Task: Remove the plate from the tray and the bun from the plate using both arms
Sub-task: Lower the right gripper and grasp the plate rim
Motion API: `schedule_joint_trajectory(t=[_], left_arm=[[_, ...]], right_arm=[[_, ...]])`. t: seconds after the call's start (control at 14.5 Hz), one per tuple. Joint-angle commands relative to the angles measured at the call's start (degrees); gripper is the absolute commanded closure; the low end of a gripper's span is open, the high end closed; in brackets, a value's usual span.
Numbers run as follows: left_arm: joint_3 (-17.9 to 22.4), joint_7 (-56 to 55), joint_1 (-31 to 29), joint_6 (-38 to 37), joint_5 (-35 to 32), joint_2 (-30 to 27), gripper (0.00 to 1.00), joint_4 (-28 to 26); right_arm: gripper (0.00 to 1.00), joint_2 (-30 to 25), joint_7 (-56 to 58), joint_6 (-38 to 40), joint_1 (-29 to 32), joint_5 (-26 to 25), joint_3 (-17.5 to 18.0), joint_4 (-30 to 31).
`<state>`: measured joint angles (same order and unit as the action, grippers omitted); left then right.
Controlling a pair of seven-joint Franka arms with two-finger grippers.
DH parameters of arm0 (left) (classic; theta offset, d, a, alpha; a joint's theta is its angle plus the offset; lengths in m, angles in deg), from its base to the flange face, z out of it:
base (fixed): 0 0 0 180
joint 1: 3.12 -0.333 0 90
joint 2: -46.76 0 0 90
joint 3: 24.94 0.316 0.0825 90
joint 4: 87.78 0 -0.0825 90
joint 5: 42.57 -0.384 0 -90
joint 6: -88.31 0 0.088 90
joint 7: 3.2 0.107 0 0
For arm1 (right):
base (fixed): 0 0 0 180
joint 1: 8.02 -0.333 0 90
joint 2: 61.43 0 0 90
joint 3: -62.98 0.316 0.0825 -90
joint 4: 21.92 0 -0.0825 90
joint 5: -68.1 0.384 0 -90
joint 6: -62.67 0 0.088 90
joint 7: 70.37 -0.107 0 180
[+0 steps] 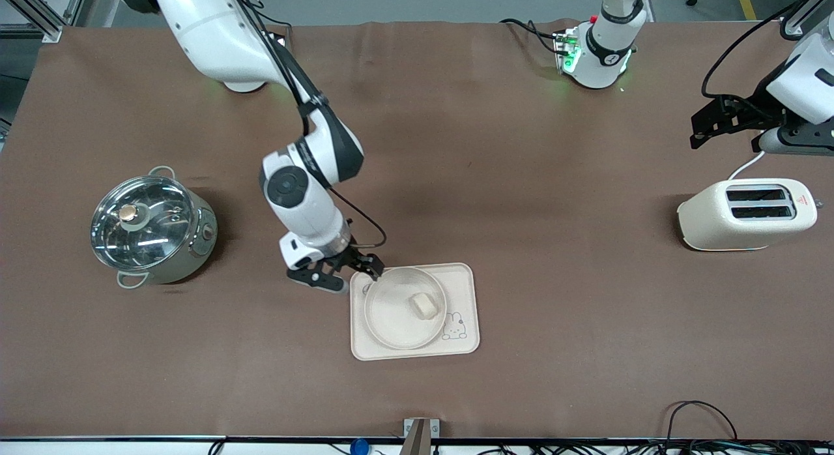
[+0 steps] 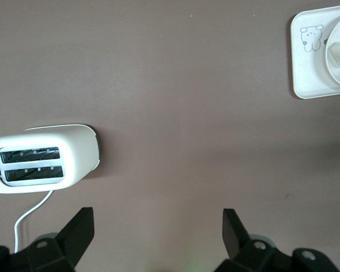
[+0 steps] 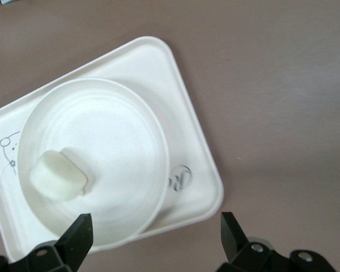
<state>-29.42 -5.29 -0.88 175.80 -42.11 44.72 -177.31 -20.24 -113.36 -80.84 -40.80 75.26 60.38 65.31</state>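
The round cream plate lies on the rectangular rabbit tray, and the small pale bun sits on the plate. My right gripper is open and empty, low over the tray's corner toward the right arm's end. In the right wrist view its jaws stand wide apart over the tray's edge, with the plate and the bun close by. My left gripper is open and empty, up over the table next to the toaster; its jaws frame bare cloth.
A steel pot with a glass lid stands toward the right arm's end. A cream toaster with its white cord stands toward the left arm's end; it also shows in the left wrist view. Brown cloth covers the table.
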Motion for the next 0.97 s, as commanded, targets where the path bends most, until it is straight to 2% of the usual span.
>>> schedule_joint_trajectory(t=[0.0, 0.42, 0.55, 0.62, 0.76, 0.9], left_arm=[[-0.2, 0.9, -0.3, -1.1, -1.1, 0.5, 0.00, 1.3], [-0.2, 1.0, -0.3, -1.1, -1.1, 0.9, 0.00, 1.4], [-0.2, 1.0, -0.3, -1.1, -1.1, 0.9, 0.00, 1.4], [-0.2, 1.0, -0.3, -1.0, -1.1, 0.9, 0.00, 1.4], [-0.2, 1.0, -0.3, -1.0, -1.1, 0.9, 0.00, 1.4], [-0.2, 1.0, -0.3, -1.1, -1.1, 1.0, 0.00, 1.4]], right_arm=[[0.08, 6.2, -0.5, -3.3, -0.1, -0.1, -0.7, -5.8], [0.44, 10.8, -0.2, -5.6, 0.9, -3.2, -1.0, -9.2], [0.51, 11.6, -0.2, -6.1, 0.9, -3.3, -1.1, -9.4], [0.58, 11.8, -0.1, -6.6, 0.9, -3.4, -1.1, -9.3], [0.92, 11.8, -0.2, -6.8, 1.0, -4.3, -1.0, -9.3], [1.00, 11.8, -0.2, -6.8, 1.2, -4.3, -1.0, -9.2]])
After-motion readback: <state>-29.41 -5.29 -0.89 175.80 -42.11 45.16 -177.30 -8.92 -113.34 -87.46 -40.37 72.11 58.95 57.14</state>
